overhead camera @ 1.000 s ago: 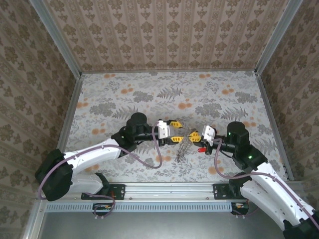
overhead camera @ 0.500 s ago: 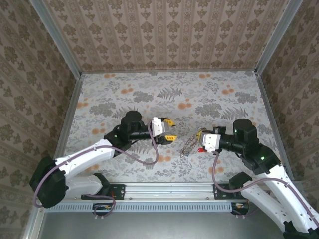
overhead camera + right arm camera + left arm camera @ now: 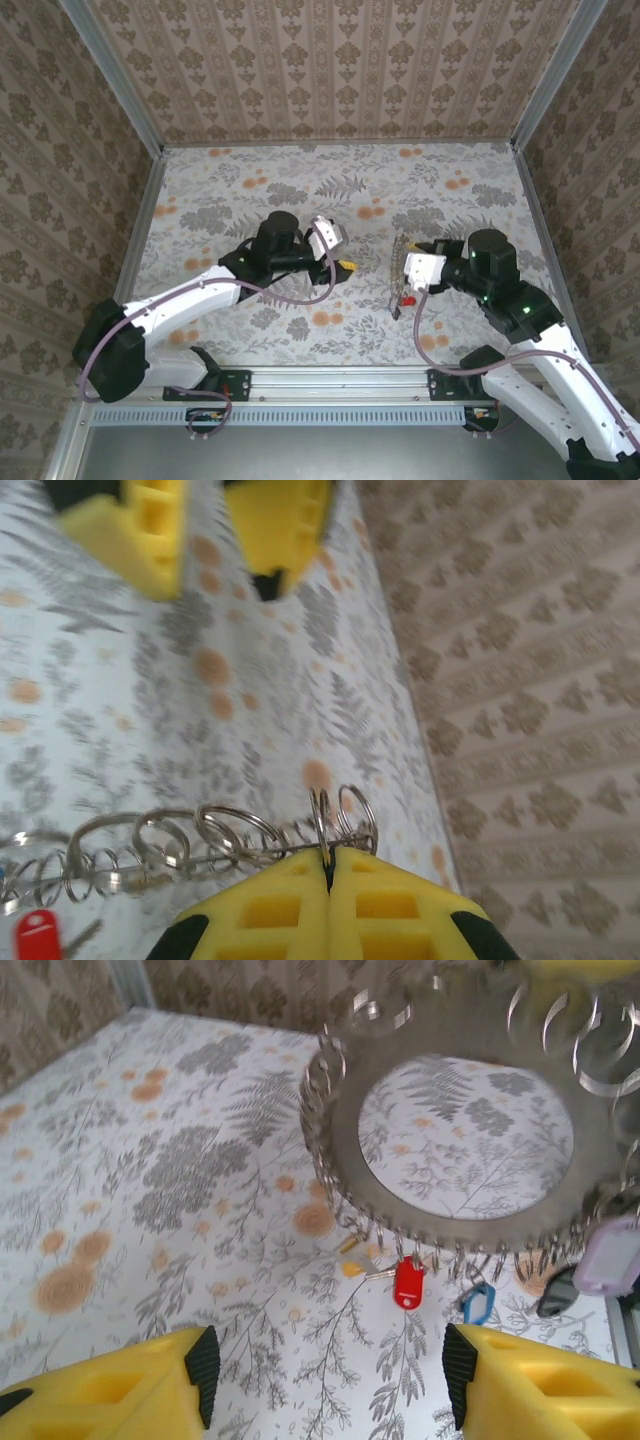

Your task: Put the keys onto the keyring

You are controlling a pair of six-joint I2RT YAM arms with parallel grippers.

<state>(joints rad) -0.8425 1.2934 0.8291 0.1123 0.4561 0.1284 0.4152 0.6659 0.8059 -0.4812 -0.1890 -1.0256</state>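
The keyring point(image 3: 399, 275), a wide silvery loop strung with many small split rings, hangs upright from my right gripper point(image 3: 406, 262). That gripper point(image 3: 328, 865) is shut on the keyring's point(image 3: 200, 840) edge. In the left wrist view the keyring point(image 3: 440, 1228) faces me as a broad hoop. Two keys dangle from its lower rim: blue point(image 3: 478, 1303) and black point(image 3: 556, 1290); a red key lies on the table. The red key point(image 3: 407, 300) point(image 3: 37, 935) shows from above too. My left gripper point(image 3: 338, 250) point(image 3: 330, 1370) stands open to the keyring's left, holding nothing, clear of it.
A pale lilac tag point(image 3: 610, 1255) hangs on the ring beside the black key. The floral table point(image 3: 300, 190) is walled by patterned panels on three sides. My left gripper's yellow fingers point(image 3: 130, 530) appear across from the right wrist camera.
The right gripper has drawn right and raised the keyring from a low bunch to hang upright. The left gripper has backed away from it and its jaws have spread wider.
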